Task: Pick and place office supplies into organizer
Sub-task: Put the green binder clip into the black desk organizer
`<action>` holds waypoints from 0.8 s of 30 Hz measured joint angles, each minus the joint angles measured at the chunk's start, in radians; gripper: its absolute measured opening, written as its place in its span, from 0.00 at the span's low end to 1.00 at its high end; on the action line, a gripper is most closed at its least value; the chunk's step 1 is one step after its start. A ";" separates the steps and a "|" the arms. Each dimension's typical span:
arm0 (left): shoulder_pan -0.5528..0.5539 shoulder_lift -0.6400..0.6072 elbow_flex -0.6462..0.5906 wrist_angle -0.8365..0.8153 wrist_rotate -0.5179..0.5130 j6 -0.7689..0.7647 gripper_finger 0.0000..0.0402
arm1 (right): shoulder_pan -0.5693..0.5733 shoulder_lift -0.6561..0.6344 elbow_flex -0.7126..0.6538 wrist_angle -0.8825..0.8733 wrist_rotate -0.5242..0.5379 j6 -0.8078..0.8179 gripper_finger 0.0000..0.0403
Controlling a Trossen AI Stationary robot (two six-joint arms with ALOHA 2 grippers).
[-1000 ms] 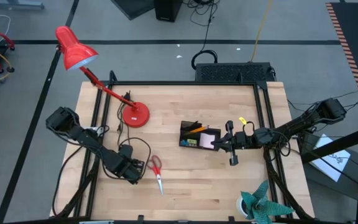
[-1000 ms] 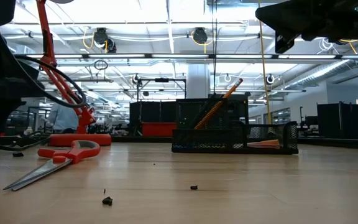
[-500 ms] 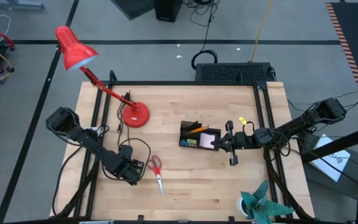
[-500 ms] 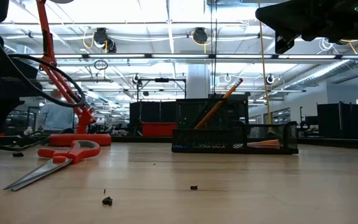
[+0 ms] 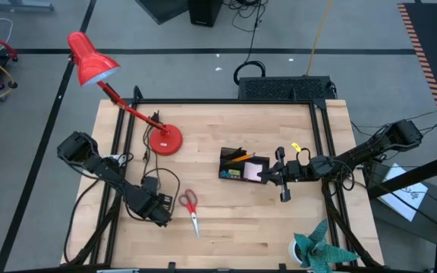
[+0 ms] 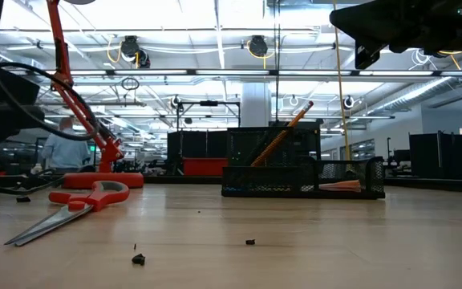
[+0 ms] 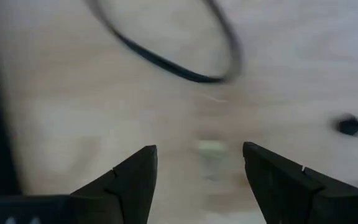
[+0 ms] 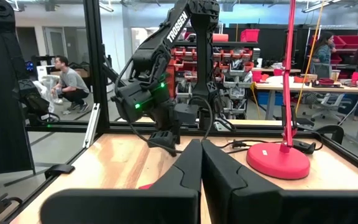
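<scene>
Red-handled scissors (image 5: 190, 208), one pair, lie just right of my left gripper (image 5: 163, 211), its fingers spread and empty. The organizer (image 5: 243, 164) holds a pencil (image 6: 284, 132), a pale pink notepad and other small items. My right gripper (image 5: 270, 174) stays closed, empty.

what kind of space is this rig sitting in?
Looks like a robotics lab or workshop, probably a large open one. Evidence: rows of ceiling strip lights overhead, shelving with red storage bins behind the wooden table, and people at workbenches beyond it.
</scene>
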 joint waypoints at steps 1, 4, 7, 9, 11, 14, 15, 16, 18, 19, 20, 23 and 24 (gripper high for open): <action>-0.004 0.000 0.001 0.020 -0.001 0.002 0.61 | 0.000 0.000 0.000 0.000 0.000 0.000 0.00; -0.010 -0.001 -0.002 0.041 -0.008 0.006 0.61 | 0.000 0.000 0.000 -0.001 0.000 0.000 0.00; -0.016 -0.001 -0.013 0.052 -0.016 0.002 0.61 | 0.000 0.000 0.000 0.000 0.000 0.000 0.00; -0.017 -0.005 -0.028 0.075 -0.019 0.002 0.61 | 0.000 0.000 0.000 0.000 0.000 0.000 0.00; -0.018 -0.008 -0.049 0.115 -0.021 0.001 0.61 | 0.000 0.000 0.000 0.000 0.000 0.000 0.00; -0.018 -0.010 -0.078 0.156 -0.021 -0.002 0.61 | 0.000 0.000 0.000 0.000 0.000 0.000 0.00; -0.018 -0.010 -0.082 0.161 -0.021 -0.003 0.61 | 0.000 0.000 0.000 0.000 0.000 0.000 0.00; -0.018 -0.010 -0.085 0.163 -0.020 -0.005 0.61 | 0.000 0.000 0.000 -0.001 0.000 0.000 0.00; -0.018 -0.010 -0.085 0.163 -0.020 -0.004 0.61 | 0.000 0.000 0.000 -0.001 0.000 0.000 0.00; -0.018 -0.010 -0.085 0.164 -0.019 -0.004 0.61 | 0.000 0.000 0.000 -0.001 0.000 0.000 0.00; -0.018 -0.010 -0.085 0.164 -0.019 -0.004 0.61 | 0.000 0.000 0.000 0.000 0.000 0.000 0.00; -0.018 -0.009 -0.086 0.165 -0.019 0.003 0.61 | 0.000 0.000 0.000 0.000 0.000 0.000 0.00; -0.018 -0.009 -0.086 0.165 -0.019 0.007 0.61 | 0.000 0.000 0.000 0.000 0.000 0.000 0.00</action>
